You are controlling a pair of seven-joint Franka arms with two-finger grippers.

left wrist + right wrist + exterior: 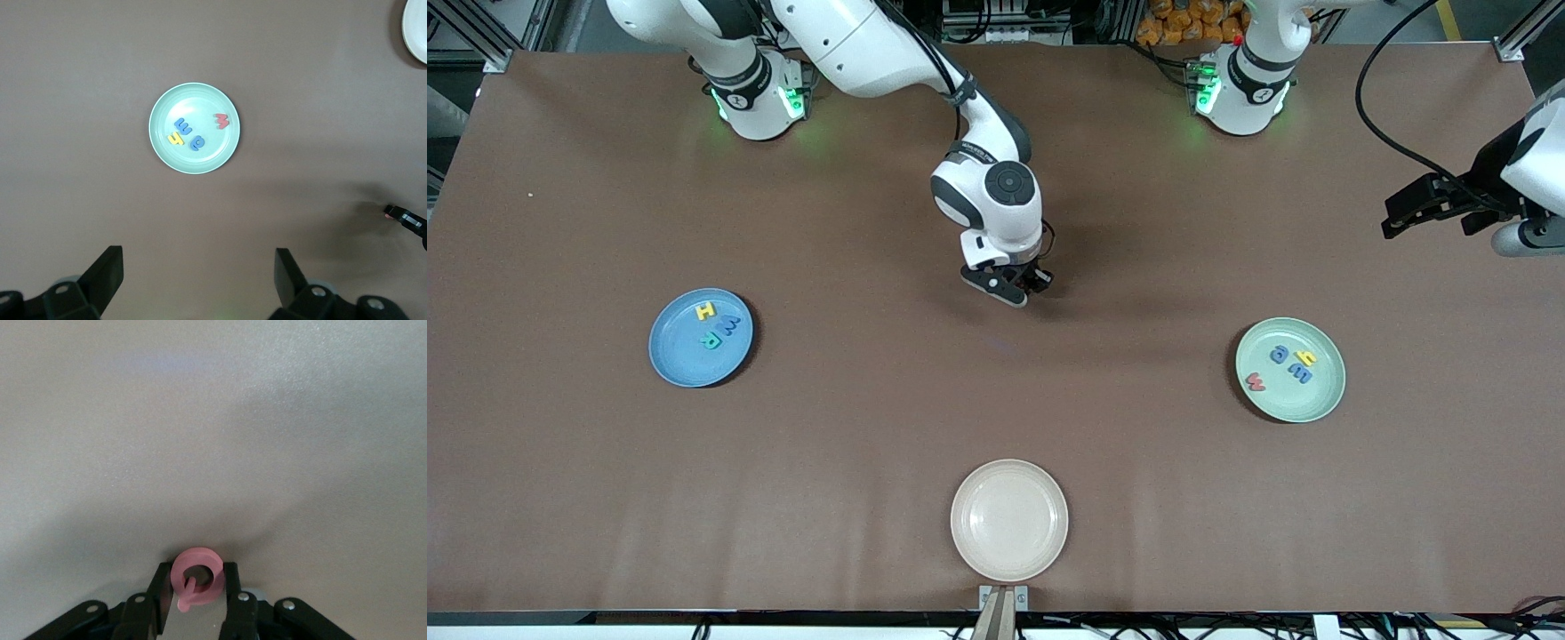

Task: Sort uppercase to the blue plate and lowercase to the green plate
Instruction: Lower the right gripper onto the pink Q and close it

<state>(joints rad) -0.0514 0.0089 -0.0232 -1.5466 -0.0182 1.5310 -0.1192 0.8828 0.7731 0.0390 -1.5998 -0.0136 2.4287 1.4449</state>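
Right pincer (196, 600): low over the bare middle of the worktop (996, 400), its two fingers pressed against the sides of the red Q (195, 577); the letter lies flat between them.
Left pincer (199, 277): spread wide and holding nothing, up in the air over the left arm's end of the worktop, looking down on the green plate (163, 148); this arm waits.
Blue plate (671, 351): on the worktop toward the right arm's end. It carries the yellow H (705, 311), the blue W (731, 324) and the teal-green R (711, 340), close together in the part of the plate away from the front camera.
Green plate contents: the red w (221, 121) lies a little apart from the rest; the blue m (183, 125), the blue a (198, 141) and the yellow h (175, 139) sit bunched together.
Green plate position: on the worktop toward the left arm's end.
Cream-white plate (969, 533): on the worktop close to the front camera's edge, between the two coloured plates and nearer to the camera than either; nothing lies in it.
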